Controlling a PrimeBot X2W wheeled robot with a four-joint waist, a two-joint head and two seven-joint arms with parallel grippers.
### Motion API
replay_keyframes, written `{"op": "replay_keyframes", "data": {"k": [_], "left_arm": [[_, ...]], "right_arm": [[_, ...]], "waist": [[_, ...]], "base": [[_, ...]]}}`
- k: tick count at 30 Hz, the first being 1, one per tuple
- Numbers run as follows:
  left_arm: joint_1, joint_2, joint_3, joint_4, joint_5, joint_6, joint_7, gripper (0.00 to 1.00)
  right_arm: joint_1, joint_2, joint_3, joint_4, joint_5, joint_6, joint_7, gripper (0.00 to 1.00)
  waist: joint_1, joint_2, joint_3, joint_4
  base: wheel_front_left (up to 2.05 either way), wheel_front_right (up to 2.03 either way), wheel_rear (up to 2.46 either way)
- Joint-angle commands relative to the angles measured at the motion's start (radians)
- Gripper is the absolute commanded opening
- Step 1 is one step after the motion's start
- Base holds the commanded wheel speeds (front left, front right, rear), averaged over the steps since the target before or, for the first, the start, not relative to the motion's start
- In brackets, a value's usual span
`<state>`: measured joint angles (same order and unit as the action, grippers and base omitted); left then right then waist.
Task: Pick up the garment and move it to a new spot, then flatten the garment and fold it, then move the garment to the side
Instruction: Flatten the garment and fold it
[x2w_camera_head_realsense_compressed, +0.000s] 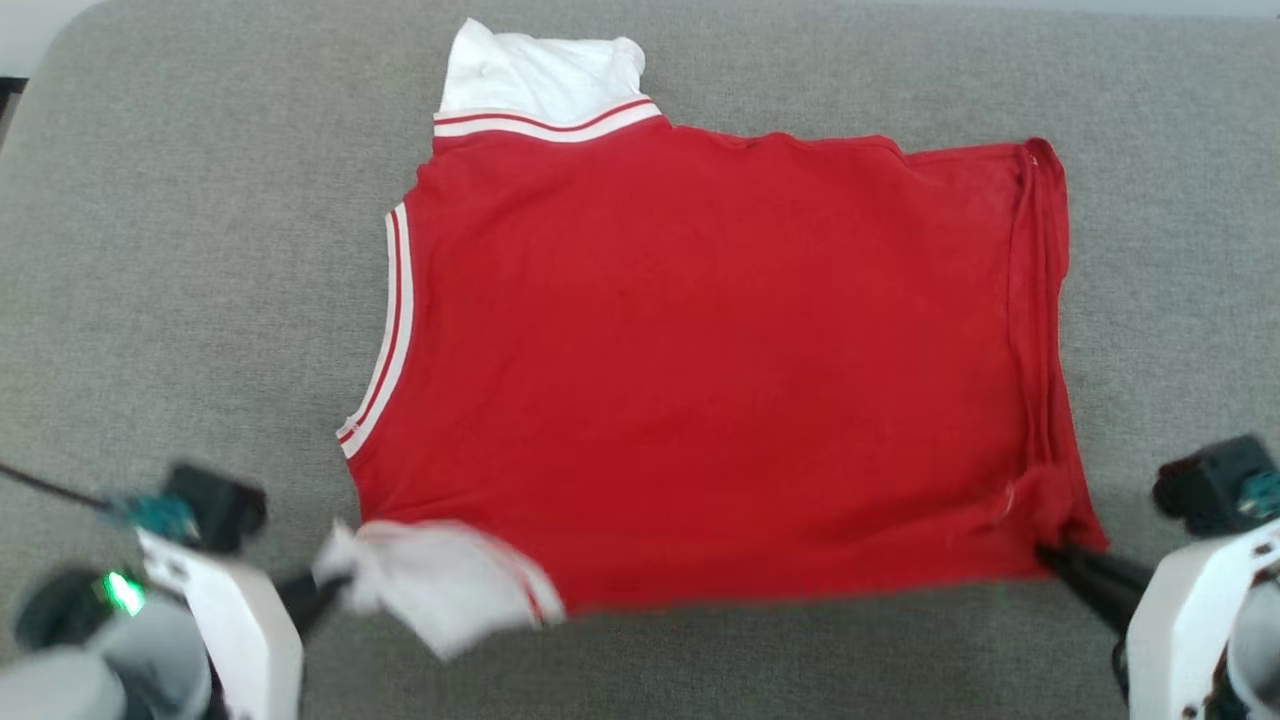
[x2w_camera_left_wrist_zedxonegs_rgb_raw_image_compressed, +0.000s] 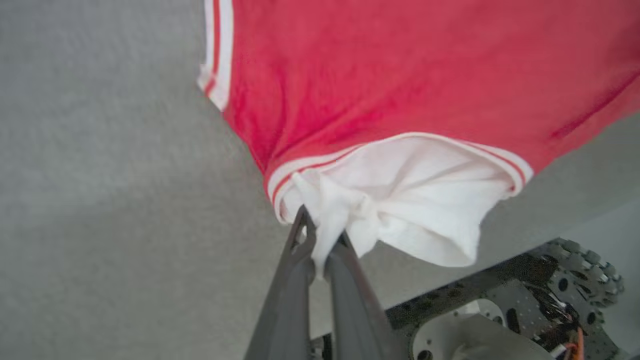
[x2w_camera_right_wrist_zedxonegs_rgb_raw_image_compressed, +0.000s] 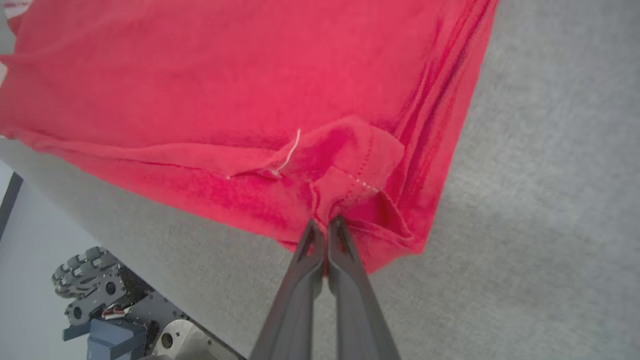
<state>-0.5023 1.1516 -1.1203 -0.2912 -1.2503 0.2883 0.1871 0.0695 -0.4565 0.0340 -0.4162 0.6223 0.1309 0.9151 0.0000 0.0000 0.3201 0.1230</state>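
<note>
Across the middle of the grey fabric-covered tabletop (x2w_camera_head_realsense_compressed: 200, 250) I've got the garment (x2w_camera_head_realsense_compressed: 700, 370), spread mostly flat, plain red side up, no number or lettering showing. Neckline with red-and-white striped trim faces 9 o'clock in the head view and the hem runs down the 3 o'clock side, bunched into a few lengthwise creases. Far white sleeve (x2w_camera_head_realsense_compressed: 540, 75) sticks out at 12 o'clock, lying on the tabletop, a bit crumpled. Near white sleeve (x2w_camera_head_realsense_compressed: 440, 585) is at 7 o'clock of the garment, blurred in the head view. My left gripper (x2w_camera_head_realsense_compressed: 325, 590) comes in from 8 o'clock; its jaws are clamped on that near sleeve, and the left wrist view shows white fabric gathered and pinched between the two dark fingers. My right gripper (x2w_camera_head_realsense_compressed: 1050, 555) comes in from 4 o'clock with its jaws closed on the red hem corner; the right wrist view shows the corner folded over, a loose white thread just above the pinch. The near edge between the two grips runs roughly straight along 6 o'clock. I can't tell if that edge is raised off the tabletop. Both wrist views catch the tabletop's near edge with the robot base (x2w_camera_right_wrist_zedxonegs_rgb_raw_image_compressed: 115, 310) below it.
</note>
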Motion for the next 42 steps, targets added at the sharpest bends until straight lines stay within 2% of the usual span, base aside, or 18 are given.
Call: {"op": "replay_keyframes", "data": {"k": [1,5,9,10,16,17,23,27,28,29,31,32,33,34,38,42], "left_arm": [[-0.040,0.011,0.021,-0.008,0.021,0.004,-0.005,0.00],[-0.139,0.030,0.063,-0.004,0.103,-0.006,0.002,0.00],[-0.251,0.008,0.093,0.050,0.179,-0.047,0.026,0.00],[-0.305,-0.021,0.101,0.102,0.203,-0.082,0.045,0.00],[-0.451,-0.158,0.102,0.345,0.259,-0.211,0.052,0.00],[-0.451,-0.158,0.102,0.345,0.259,-0.211,0.052,0.00],[-0.525,-0.309,0.079,0.627,0.262,-0.328,0.037,0.00],[-0.544,-0.387,0.061,0.792,0.241,-0.377,0.044,0.00],[-0.546,-0.404,0.057,0.828,0.230,-0.386,0.045,0.00],[-0.546,-0.419,0.055,0.860,0.217,-0.394,0.045,0.00],[-0.548,-0.441,0.051,0.915,0.201,-0.403,0.056,0.29],[-0.552,-0.449,0.053,0.935,0.185,-0.409,0.058,0.46],[-0.559,-0.455,0.057,0.950,0.174,-0.410,0.058,0.81],[-0.565,-0.457,0.061,0.961,0.161,-0.412,0.058,1.00],[-0.561,-0.444,0.068,0.965,0.119,-0.417,0.085,1.00],[-0.545,-0.406,0.075,0.924,0.089,-0.411,0.119,1.00]], "right_arm": [[-0.023,0.009,-0.013,-0.019,-0.016,0.000,-0.007,0.00],[-0.087,0.041,-0.035,-0.041,-0.048,0.000,-0.019,0.00],[-0.191,0.060,-0.023,-0.001,-0.078,0.000,-0.037,0.00],[-0.244,0.053,-0.013,0.037,-0.099,0.000,-0.046,0.00],[-0.416,0.063,0.036,0.210,-0.138,0.000,-0.107,0.00],[-0.416,0.063,0.036,0.210,-0.138,0.000,-0.107,0.00],[-0.540,0.080,0.104,0.413,-0.141,0.000,-0.179,0.00],[-0.594,0.079,0.162,0.516,-0.141,0.000,-0.194,0.00],[-0.607,0.078,0.174,0.537,-0.144,0.000,-0.195,0.03],[-0.616,0.078,0.182,0.556,-0.149,0.000,-0.196,0.14],[-0.632,0.083,0.201,0.587,-0.151,0.000,-0.189,0.35],[-0.639,0.083,0.207,0.597,-0.151,0.000,-0.186,0.53],[-0.645,0.084,0.210,0.602,-0.151,0.000,-0.186,0.97],[-0.649,0.085,0.210,0.602,-0.150,0.000,-0.190,1.00],[-0.641,0.078,0.195,0.570,-0.149,0.000,-0.217,1.00],[-0.610,0.079,0.143,0.511,-0.174,0.000,-0.278,1.00]], "waist": [[0.0000,0.0000,0.005,-0.002],[0.0000,0.0000,0.020,-0.011],[0.0000,0.0000,0.039,-0.023],[0.0000,0.0000,0.049,-0.024],[0.0000,0.0000,0.086,-0.031],[0.0000,0.0000,0.086,-0.031],[0.0000,0.0000,0.111,-0.034],[0.0000,0.0000,0.118,-0.039],[0.0000,0.0000,0.119,-0.041],[0.0000,0.0000,0.118,-0.043],[0.0000,0.0000,0.116,-0.047],[0.0000,0.0000,0.114,-0.047],[0.0000,0.0000,0.111,-0.048],[0.0000,0.0000,0.108,-0.048],[0.0000,0.0000,0.088,-0.046],[0.0000,0.0000,0.066,-0.042]], "base": [[0.00,0.00,0.00],[0.00,0.00,0.00],[0.00,0.00,0.00],[0.00,0.00,0.00],[0.00,0.00,0.00],[0.00,0.00,0.00],[0.00,0.00,0.00],[0.00,0.00,0.00],[0.00,0.00,0.00],[0.00,0.00,0.00],[0.00,0.00,0.00],[0.00,0.00,0.00],[0.00,0.00,0.00],[0.00,0.00,0.00],[0.00,0.00,0.00],[0.00,0.00,0.00]]}}
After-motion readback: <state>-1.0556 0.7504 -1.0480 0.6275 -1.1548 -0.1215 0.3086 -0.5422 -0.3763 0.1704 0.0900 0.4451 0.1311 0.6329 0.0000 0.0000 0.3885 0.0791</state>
